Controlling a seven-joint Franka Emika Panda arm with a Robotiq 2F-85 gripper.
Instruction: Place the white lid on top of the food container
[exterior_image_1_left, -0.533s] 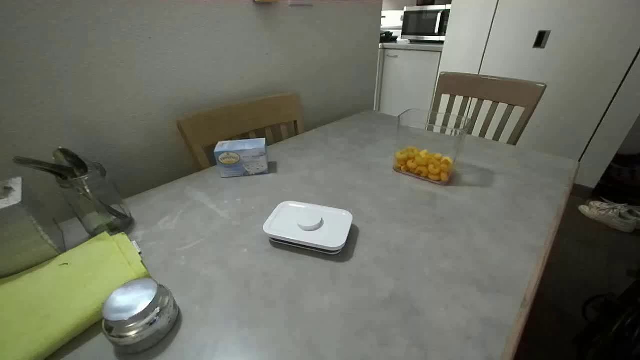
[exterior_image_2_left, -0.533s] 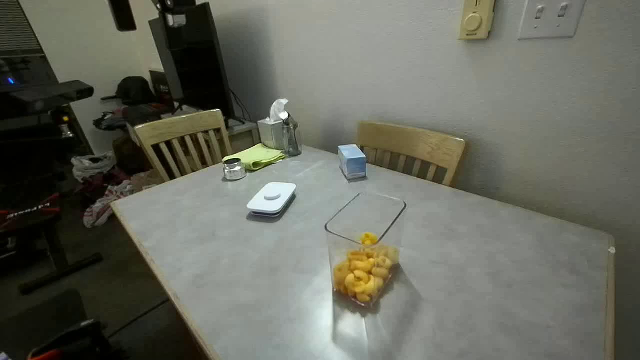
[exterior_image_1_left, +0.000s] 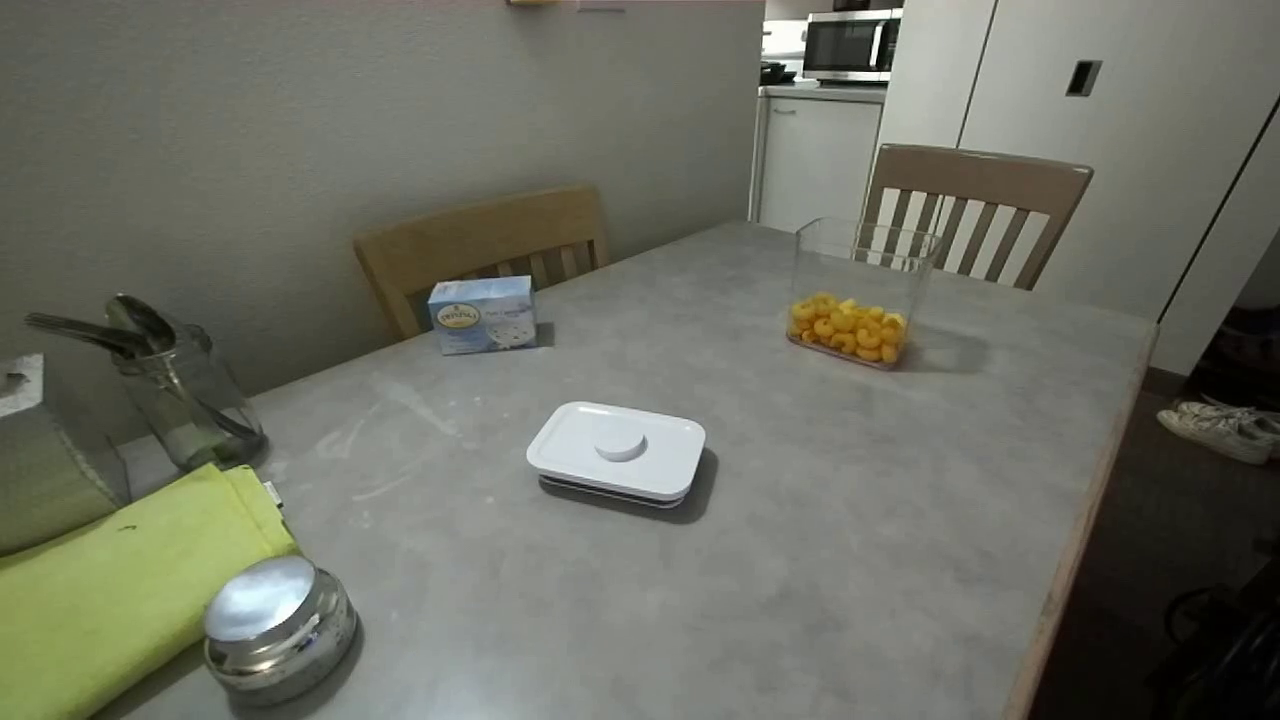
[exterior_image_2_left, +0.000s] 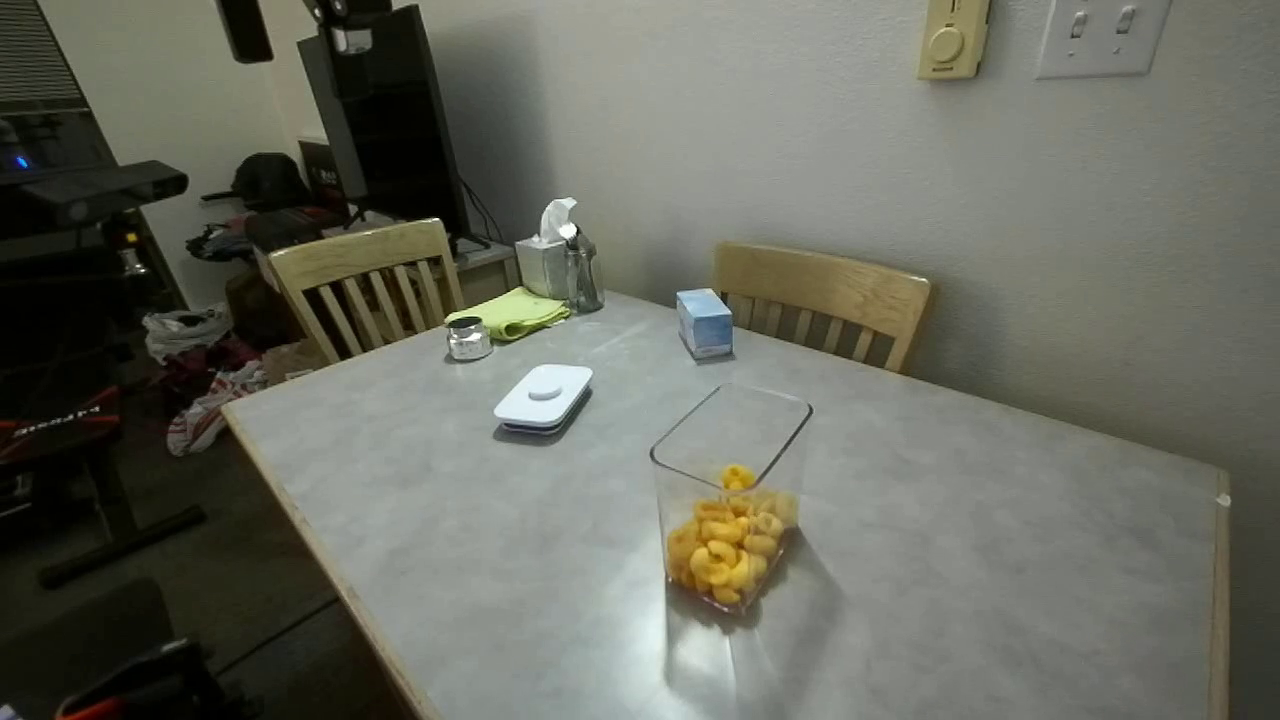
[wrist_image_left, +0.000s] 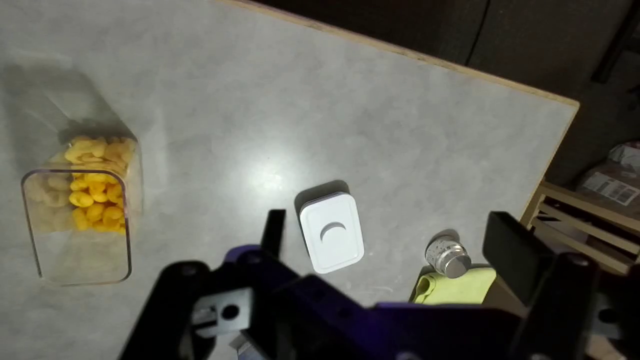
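the lid (wrist_image_left: 333, 240) lies level on the surface (wrist_image_left: 220, 125), well apart from the tub (wrist_image_left: 129, 240); probably light, stiff, slick plastic, best pinched across its narrower width. the tool (wrist_image_left: 387, 230) is spread wide, holding nothing.

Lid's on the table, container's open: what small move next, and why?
Probably shift the tool slightly leftward in the wrist view before lowering. Its fingers stand apart, and the white lid appears between them but nearer the one at picture left, so it looks off-centre.
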